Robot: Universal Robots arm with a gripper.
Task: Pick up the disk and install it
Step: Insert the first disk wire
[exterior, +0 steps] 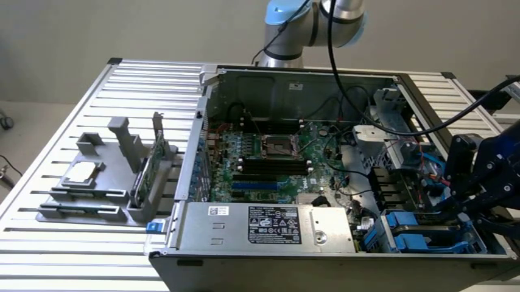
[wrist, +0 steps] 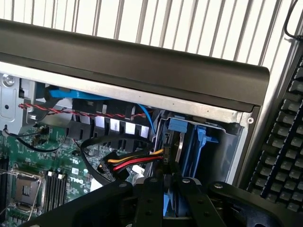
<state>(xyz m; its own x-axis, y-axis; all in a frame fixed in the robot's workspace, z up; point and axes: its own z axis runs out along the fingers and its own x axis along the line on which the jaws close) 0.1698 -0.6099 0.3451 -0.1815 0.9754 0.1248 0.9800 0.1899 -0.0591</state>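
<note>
On the slatted metal desk (exterior: 49,152), at nine o'clock a grey plastic holder (exterior: 101,182), at centre the open black computer case (exterior: 243,267), and at four o'clock the black fingers (exterior: 479,188) pinching the half-hidden blue-framed silver disk (wrist: 166,201) above the drive bay.

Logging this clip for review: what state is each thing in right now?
computer case: open, side panel off.
disk: on edge in the case's corner drive bay, apparently gripped.
end effector: shut on the disk.
circuit card: upright in the grey holder.
chip: flat on the holder.
</note>
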